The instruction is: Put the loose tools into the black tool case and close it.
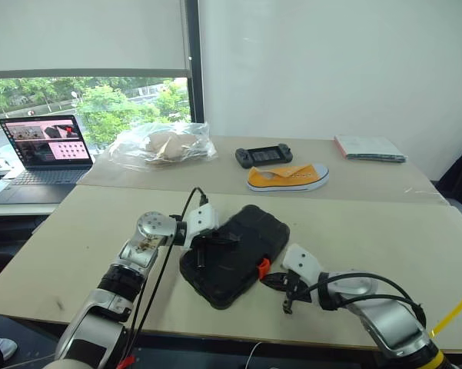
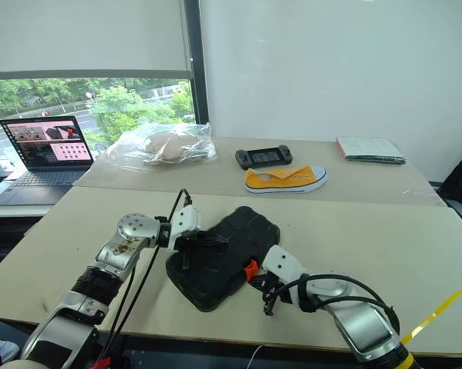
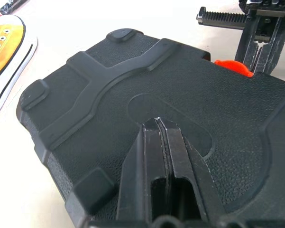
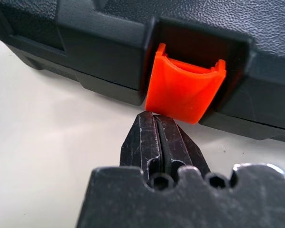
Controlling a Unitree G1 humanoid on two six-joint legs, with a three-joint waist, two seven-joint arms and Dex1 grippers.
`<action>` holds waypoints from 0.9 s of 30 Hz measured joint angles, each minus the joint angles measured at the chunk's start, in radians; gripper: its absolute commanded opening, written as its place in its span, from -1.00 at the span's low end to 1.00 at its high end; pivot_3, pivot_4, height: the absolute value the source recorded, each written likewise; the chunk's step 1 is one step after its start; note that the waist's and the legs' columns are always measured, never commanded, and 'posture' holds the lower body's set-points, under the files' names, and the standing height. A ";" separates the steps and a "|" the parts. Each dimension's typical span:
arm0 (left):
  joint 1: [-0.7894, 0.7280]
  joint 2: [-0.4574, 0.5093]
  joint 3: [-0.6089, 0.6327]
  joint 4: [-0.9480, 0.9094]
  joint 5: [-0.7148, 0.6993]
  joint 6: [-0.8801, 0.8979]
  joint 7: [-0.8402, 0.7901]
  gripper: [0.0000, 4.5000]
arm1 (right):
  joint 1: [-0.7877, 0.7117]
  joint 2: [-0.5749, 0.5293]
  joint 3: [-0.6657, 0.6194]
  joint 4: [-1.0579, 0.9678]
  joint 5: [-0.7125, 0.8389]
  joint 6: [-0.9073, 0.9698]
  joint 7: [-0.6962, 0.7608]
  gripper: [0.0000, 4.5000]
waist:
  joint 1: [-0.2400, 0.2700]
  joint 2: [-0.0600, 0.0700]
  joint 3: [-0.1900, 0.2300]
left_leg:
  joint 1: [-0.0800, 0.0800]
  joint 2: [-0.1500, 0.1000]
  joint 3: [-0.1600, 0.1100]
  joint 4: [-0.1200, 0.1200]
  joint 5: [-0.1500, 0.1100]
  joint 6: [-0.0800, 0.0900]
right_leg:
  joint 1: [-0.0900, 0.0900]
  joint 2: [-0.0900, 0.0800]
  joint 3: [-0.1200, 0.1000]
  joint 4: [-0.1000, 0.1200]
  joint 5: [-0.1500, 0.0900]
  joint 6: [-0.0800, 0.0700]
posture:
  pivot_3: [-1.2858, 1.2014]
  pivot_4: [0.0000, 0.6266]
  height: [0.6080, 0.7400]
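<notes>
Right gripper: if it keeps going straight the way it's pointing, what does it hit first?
Most likely the orange latch on the front edge of the closed black tool case. The shut right gripper points at the latch's lower lip, very close; contact can't be confirmed.

Both head views look forward and down over the surface (image 1: pixel 369 231); each wrist view sits close against the black tool case (image 1: pixel 234 254).

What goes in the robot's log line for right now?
black tool case: lid down | left gripper: shut, on lid | right gripper: shut, at orange latch | loose tools: none visible
</notes>
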 measured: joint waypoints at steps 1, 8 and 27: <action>0.000 0.000 0.000 0.001 0.000 -0.001 0.000 -1.00 | 0.001 -0.009 -0.001 -0.003 0.001 0.000 0.003 -0.98 | 0.000 0.000 0.000 | 0.000 0.000 0.000 0.000 0.000 0.000 | 0.000 0.000 0.000 0.000 0.000 0.000 | 0.03 -0.52 1.00; 0.000 -0.017 -0.002 0.002 0.001 -0.005 0.000 -1.00 | 0.088 -0.057 -0.077 -0.110 0.042 -0.006 0.013 -0.98 | 0.015 0.005 -0.003 | -0.001 0.000 -0.001 -0.002 -0.001 0.002 | 0.002 -0.001 -0.002 -0.008 0.001 0.001 | 0.03 -0.52 1.00; -0.001 0.000 0.000 0.015 0.004 -0.011 0.003 -1.00 | 0.025 -0.009 -0.041 0.001 0.015 -0.068 0.009 -0.98 | 0.002 0.008 -0.005 | -0.001 0.001 -0.001 -0.002 -0.001 0.002 | 0.002 0.000 -0.001 -0.011 0.004 0.003 | 0.03 -0.52 1.00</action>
